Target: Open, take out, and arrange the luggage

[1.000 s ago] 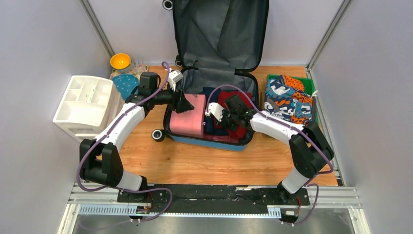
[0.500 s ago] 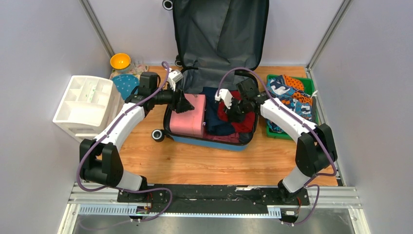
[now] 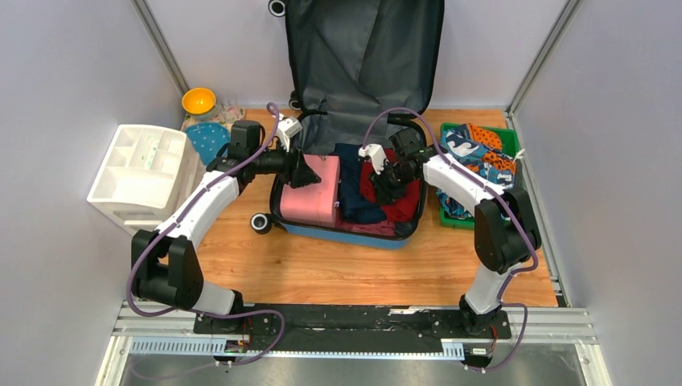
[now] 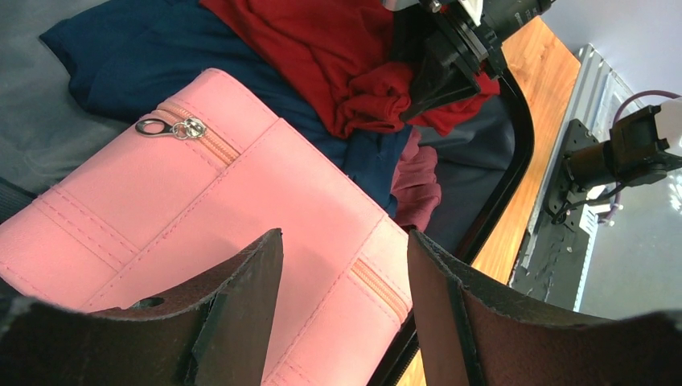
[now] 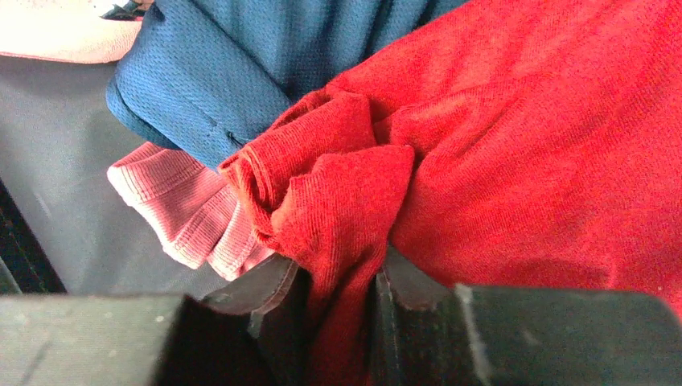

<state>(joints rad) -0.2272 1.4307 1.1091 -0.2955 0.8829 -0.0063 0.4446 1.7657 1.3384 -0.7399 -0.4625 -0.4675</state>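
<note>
Right gripper [image 5: 338, 280] pinches red garment [image 5: 523, 121] inside open luggage [image 3: 346, 235]; left gripper [image 4: 346, 257] gapes wide above pink bag [image 4: 241, 193].

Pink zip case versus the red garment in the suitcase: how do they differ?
The pink zip case is boxy and smooth; the red garment is crumpled. The pink zip case lies free below the open left gripper; the red garment is pinched in the right gripper. Both lie inside the blue luggage.
</note>
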